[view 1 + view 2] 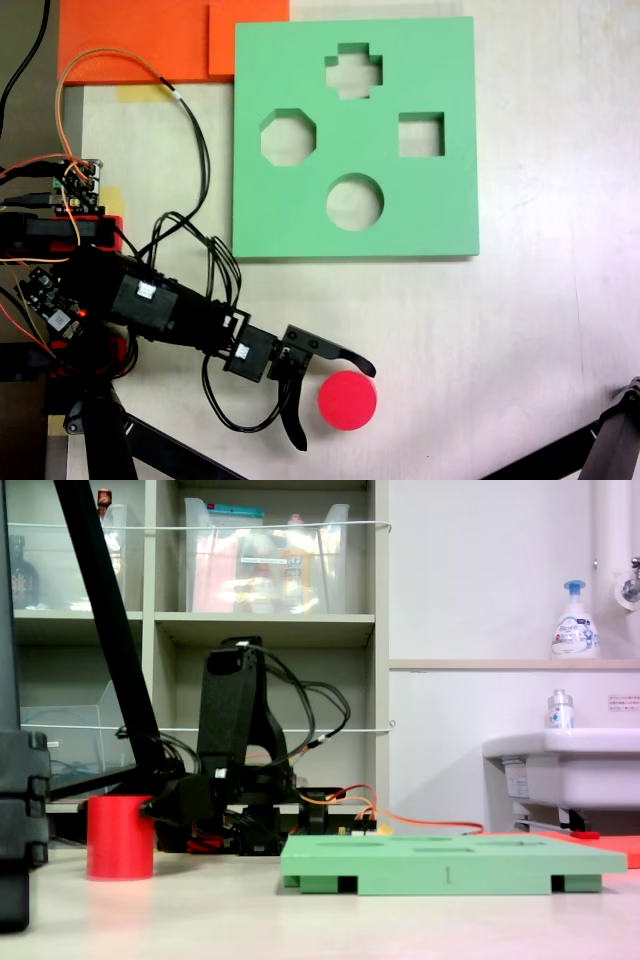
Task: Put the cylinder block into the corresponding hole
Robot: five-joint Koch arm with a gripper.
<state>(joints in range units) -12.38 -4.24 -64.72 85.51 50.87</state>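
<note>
The red cylinder block (pixel 347 400) stands upright on the pale table, below the square green board (pixel 300 225) in the first exterior view. The board's circular hole (pixel 355 201) is empty, near the board's lower edge. My gripper (pixel 336 406) is open: one black finger (pixel 345 354) curves over the block's upper side and the other finger (pixel 294 425) points down at the block's left. The block sits partly inside the open jaws. In the second exterior view the block (pixel 120 837) stands at the left of the green board (pixel 450 865), with the black arm (pixel 235 710) behind it and the fingertips hidden.
The board also has an octagonal cutout (pixel 288 137), a cross cutout (pixel 353 71) and a square cutout (pixel 421 134). Orange foam sheets (pixel 130 40) lie at the top left. A circuit board with wires (pixel 75 185) sits by the arm's base. Black stand legs (pixel 610 440) cross the lower corners.
</note>
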